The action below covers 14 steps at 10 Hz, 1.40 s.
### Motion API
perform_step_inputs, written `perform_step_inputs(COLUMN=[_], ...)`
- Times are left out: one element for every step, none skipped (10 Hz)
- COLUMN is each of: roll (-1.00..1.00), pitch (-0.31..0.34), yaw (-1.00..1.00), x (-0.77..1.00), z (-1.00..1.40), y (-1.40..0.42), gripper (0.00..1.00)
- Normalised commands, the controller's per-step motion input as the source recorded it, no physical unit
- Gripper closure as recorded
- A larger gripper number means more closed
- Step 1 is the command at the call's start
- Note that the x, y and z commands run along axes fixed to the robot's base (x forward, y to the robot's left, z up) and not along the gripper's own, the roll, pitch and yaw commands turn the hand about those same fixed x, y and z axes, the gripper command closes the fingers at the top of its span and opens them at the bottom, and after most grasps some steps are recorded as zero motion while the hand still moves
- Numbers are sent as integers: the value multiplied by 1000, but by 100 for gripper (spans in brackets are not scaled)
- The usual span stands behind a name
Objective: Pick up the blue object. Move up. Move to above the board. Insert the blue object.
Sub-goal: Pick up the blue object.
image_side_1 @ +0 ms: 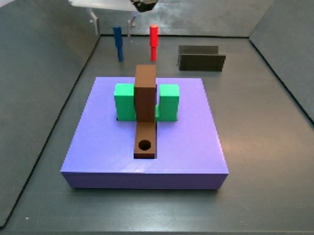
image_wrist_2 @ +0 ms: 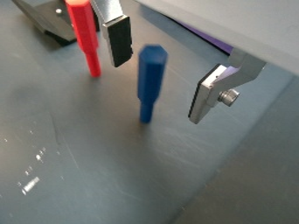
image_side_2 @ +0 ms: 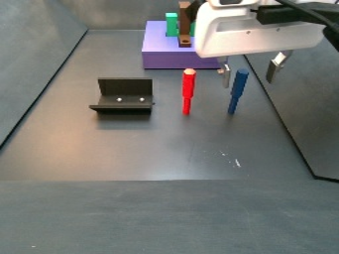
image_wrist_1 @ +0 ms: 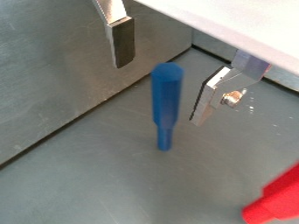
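The blue object (image_wrist_1: 166, 98) (image_wrist_2: 149, 80) is a short peg standing upright on the grey floor, with its thinner end down. My gripper (image_wrist_1: 162, 90) (image_wrist_2: 158, 90) is open around its upper part, one finger on each side with a gap to both. In both side views the gripper (image_side_1: 117, 26) (image_side_2: 249, 71) hangs just above the blue object (image_side_1: 117, 42) (image_side_2: 239, 91). The board (image_side_1: 146, 110) is a brown plank lying through a green block (image_side_1: 124, 101), with its round hole (image_side_1: 146, 145) at the near end.
A red peg (image_wrist_2: 82, 37) (image_side_1: 153, 41) (image_side_2: 188, 91) stands upright beside the blue one. The dark fixture (image_side_1: 200, 59) (image_side_2: 122, 96) (image_wrist_2: 41, 22) stands on the floor near them. A large purple slab (image_side_1: 185, 147) (image_side_2: 162, 58) carries the board and green block. Grey walls enclose the floor.
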Motion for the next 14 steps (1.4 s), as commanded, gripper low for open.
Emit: perform_step_inputs(roll=[-3,0,0,3,3,0,0,0,0,0,0,0,0,0], pitch=[0,0,0,0,0,0,0,0,0,0,0,0,0,0], yaw=[0,0,0,0,0,0,0,0,0,0,0,0,0,0], x=[-94,0,0,0,9,60,91,80,0,0,0,0,0,0], z=[-46,-97,-137,-157,-189,-129,-83,-54,-106,-46,0,0,0,0], y=[-6,0,11,0,0,0,0,0,0,0,0,0,0,0], gripper=[0,0,0,0,0,0,0,0,0,0,0,100,100,100])
